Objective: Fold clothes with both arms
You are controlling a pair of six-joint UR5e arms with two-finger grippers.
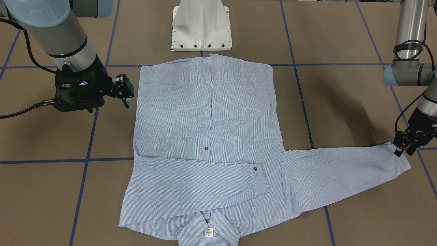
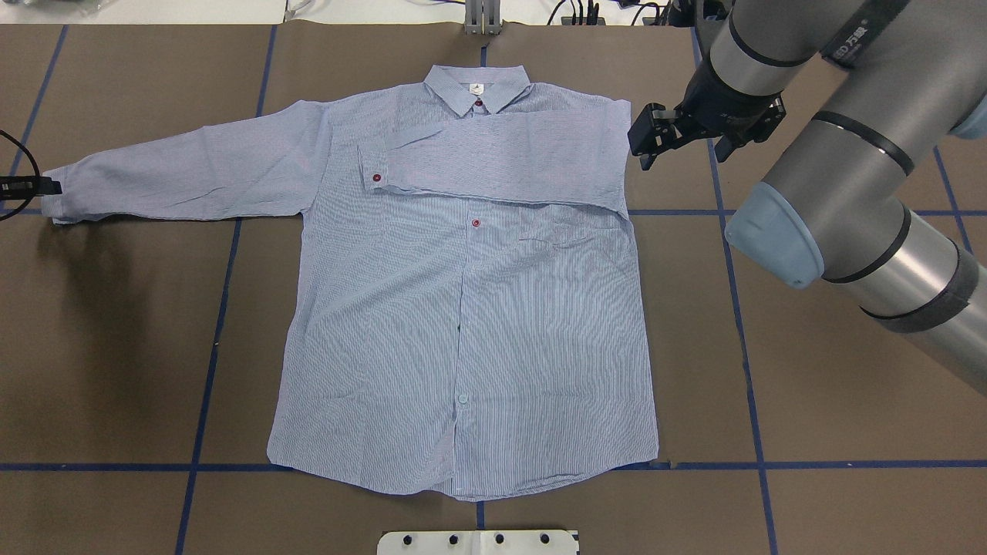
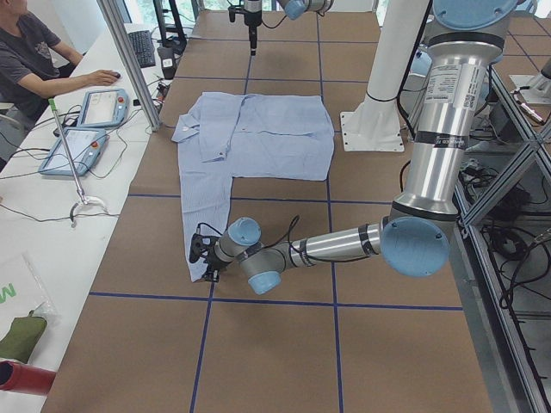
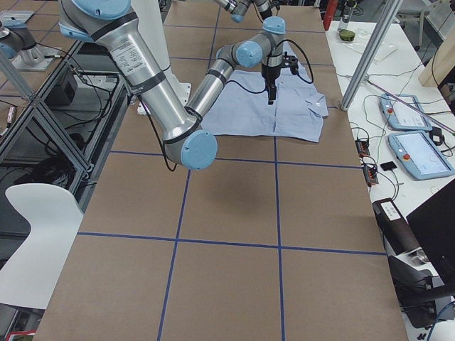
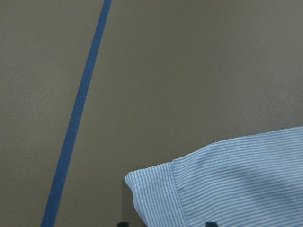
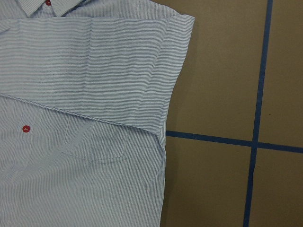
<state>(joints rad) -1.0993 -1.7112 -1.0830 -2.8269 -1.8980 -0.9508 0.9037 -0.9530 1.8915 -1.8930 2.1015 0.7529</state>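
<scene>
Looking in through the front camera, I have the shirt (image 1: 208,130) flat on the counter (image 1: 341,102), collar (image 1: 208,230) nearest the lens and hem by the base (image 1: 201,27). One sleeve (image 1: 191,184) is folded across the chest. The other lies straight out to the robot's left, and the left gripper (image 1: 405,150) sits low at its cuff (image 1: 399,160). The right gripper (image 1: 124,94) hangs just beside the opposite edge, off the cloth.

Overhead gives me the same layout turned round, with only a sliver of the left gripper at the frame edge, touching the cuff.

From the left end, I see the left arm (image 3: 336,245) stretched low over the counter to that cuff, and a person (image 3: 34,52) seated off to the side.

From the right end, the right gripper points straight down by the shirt's near edge.

On the left wrist camera, two dark fingertips (image 5: 123,224) stand apart at the bottom edge with the cuff's end between them, so that gripper is not closed. Blue tape (image 5: 78,113) runs beside it.

The right wrist camera shows me the folded shoulder and pocket (image 6: 92,149). The right gripper is spread open.
</scene>
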